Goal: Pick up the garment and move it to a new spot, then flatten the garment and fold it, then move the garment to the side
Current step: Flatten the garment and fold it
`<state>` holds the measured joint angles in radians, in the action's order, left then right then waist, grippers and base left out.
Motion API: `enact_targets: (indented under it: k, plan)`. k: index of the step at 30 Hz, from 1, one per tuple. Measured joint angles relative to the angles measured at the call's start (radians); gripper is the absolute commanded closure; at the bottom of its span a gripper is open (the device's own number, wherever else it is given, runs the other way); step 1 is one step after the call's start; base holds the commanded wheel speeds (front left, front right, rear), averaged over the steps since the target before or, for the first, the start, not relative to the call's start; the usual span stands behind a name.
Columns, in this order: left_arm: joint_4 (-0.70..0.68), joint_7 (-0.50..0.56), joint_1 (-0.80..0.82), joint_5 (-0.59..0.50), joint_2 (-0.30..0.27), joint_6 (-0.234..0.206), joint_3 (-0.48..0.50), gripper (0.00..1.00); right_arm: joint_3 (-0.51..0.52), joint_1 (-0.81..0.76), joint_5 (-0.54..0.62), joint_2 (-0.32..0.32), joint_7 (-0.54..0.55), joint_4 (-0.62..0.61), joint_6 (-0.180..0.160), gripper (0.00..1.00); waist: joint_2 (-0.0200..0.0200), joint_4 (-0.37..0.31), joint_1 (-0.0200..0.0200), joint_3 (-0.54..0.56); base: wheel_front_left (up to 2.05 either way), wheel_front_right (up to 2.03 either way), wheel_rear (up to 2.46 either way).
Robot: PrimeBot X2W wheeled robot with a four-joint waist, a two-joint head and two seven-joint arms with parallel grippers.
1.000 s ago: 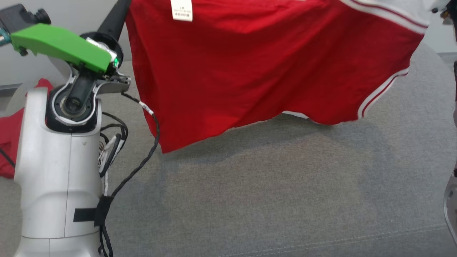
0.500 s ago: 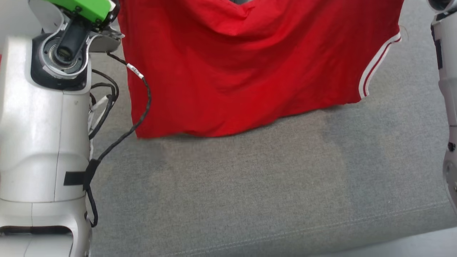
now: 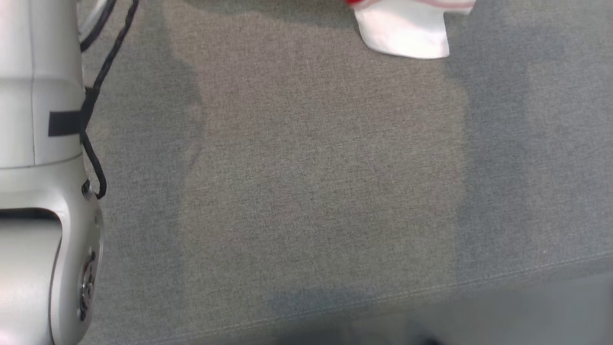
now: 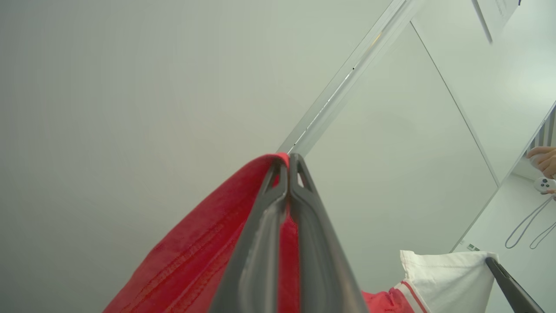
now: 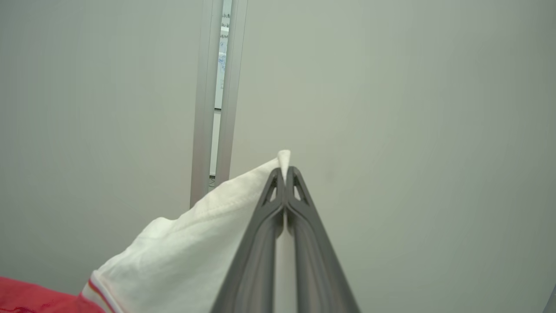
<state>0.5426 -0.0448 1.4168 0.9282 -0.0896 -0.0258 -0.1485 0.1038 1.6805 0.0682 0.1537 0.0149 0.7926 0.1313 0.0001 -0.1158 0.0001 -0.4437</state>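
The garment is red with white sleeves and striped trim. Its white sleeve end (image 3: pixel 407 33) hangs into the top of the head view, just above the grey cushion. In the left wrist view my left gripper (image 4: pixel 288 161) is shut on a red edge of the garment (image 4: pixel 195 252), pointing up at a pale wall. My right gripper (image 5: pixel 285 171) is shut on the white sleeve (image 5: pixel 191 243) of the garment, held up the same way. The right gripper's dark finger (image 4: pixel 512 287) also shows at the lower right of the left wrist view, on the white sleeve (image 4: pixel 443 274).
A grey fabric cushion (image 3: pixel 325 182) spreads below, its stitched front edge (image 3: pixel 431 292) near the bottom. My pale left arm with a black cable (image 3: pixel 93 158) fills the left side. A person's hand with a controller (image 4: pixel 543 169) shows at the far right of the left wrist view.
My arms have carried the garment away past the top of the head view, so the red cloth has left the picture except for a sliver by the white sleeve end. Both grippers stay shut on the garment.
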Motion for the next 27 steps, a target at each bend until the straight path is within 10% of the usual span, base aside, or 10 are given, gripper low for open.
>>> enact_targets:
  k: [7, 15, 27]
  plan:
    - [0.042, -0.194, 0.153, -0.016, 0.015, 0.095, 0.036, 1.0, 0.148, 0.158, 0.187, -0.056, -0.199, -0.021, 0.0, 1.0, 0.0, 0.018, 0.0, -0.081, 0.0, 0.0, 0.0]
    - [0.017, -0.216, 0.133, -0.058, -0.003, 0.15, -0.021, 1.0, 0.074, 0.172, 0.212, -0.075, -0.227, 0.043, 0.0, 1.0, 0.0, 0.022, 0.0, -0.163, 0.0, 0.0, 0.0]
    - [-0.154, -0.096, -0.423, 0.187, -0.202, 0.152, -0.233, 1.0, -0.353, -0.361, -0.216, 0.11, 0.031, -0.122, 0.001, 1.0, 0.0, -0.002, 0.0001, -0.115, 0.0, 0.0, 0.0]
